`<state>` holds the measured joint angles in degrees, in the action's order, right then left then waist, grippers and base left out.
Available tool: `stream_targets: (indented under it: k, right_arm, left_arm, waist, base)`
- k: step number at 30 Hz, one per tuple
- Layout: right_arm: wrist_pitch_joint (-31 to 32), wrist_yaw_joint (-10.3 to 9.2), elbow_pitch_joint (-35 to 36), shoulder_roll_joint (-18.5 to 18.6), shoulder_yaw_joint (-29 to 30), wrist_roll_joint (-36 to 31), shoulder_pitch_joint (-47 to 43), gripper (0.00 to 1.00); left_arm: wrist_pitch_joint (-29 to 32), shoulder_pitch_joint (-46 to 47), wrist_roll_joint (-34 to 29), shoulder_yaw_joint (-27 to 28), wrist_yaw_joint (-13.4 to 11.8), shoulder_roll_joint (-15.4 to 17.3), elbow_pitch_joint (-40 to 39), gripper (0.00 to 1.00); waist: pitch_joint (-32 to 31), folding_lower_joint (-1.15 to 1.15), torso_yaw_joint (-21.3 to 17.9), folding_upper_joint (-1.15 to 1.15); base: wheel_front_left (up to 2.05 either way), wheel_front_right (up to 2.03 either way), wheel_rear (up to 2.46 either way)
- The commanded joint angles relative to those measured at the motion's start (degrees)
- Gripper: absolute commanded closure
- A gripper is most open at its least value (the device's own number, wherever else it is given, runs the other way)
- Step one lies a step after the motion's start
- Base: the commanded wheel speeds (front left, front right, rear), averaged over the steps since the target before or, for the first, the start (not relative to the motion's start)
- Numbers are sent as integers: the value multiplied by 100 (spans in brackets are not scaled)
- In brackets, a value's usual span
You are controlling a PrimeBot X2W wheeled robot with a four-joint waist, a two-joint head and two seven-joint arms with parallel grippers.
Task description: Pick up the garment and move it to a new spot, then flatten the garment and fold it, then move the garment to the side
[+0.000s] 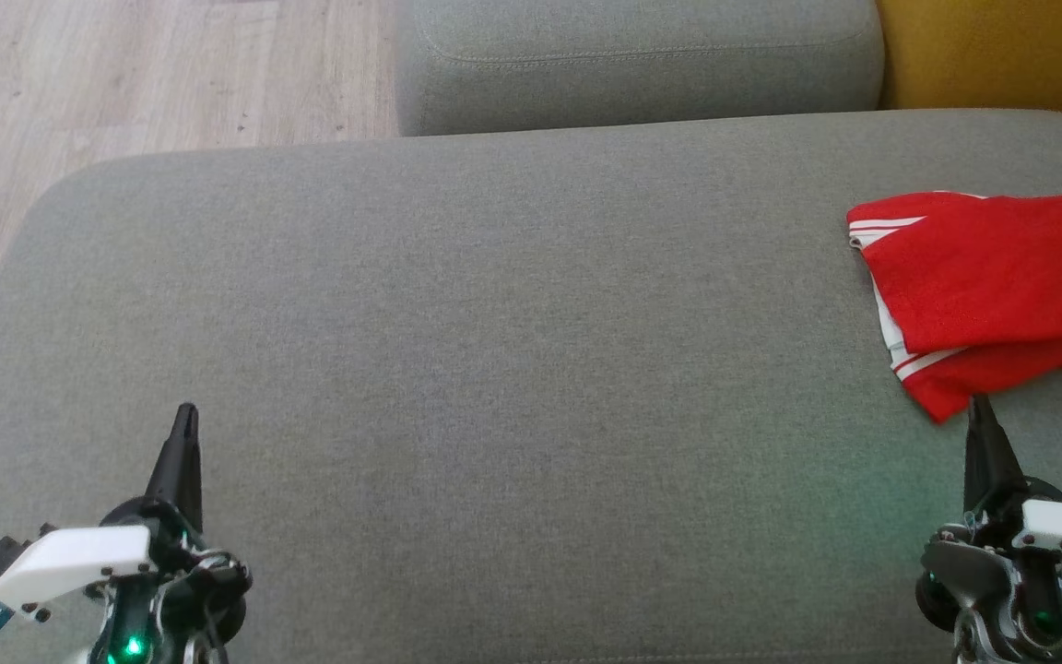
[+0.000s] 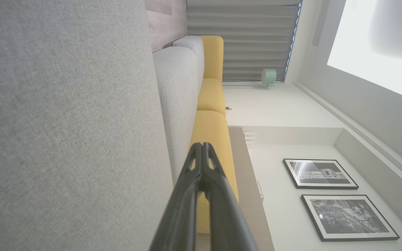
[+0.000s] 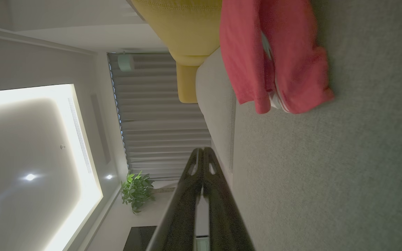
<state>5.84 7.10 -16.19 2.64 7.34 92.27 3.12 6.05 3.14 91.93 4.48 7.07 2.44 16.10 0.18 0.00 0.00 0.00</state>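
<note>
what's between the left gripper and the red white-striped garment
Nothing but bare grey fabric seat cushion, seen in the head view, from the left gripper to the red garment.

Folded red garment (image 3: 277,59) on grey cushion (image 3: 344,174) — right gripper (image 3: 202,153) closed

Wide bare grey cushion (image 1: 494,369), folded red garment (image 1: 992,277) blocking its right edge

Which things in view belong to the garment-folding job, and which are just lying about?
Job: red white-striped garment; grey sofa seat under it; left end effector; right end effector.
Lying about: yellow sofa section; framed pictures; potted plant.
</note>
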Motion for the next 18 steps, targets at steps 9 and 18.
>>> stream_targets:
  k: [9,18]
  right_arm:
    - [42,39,218,47,-110,12,303,100]
    - [46,39,218,44,-106,9,304,100]
  left_arm:
    - [43,305,25,203,42,43,-205,100]
    - [43,305,25,203,42,43,-205,100]
  waist:
    - [0,0,0,0]
    - [0,0,0,0]
  base:
    - [0,0,0]
    - [0,0,0]
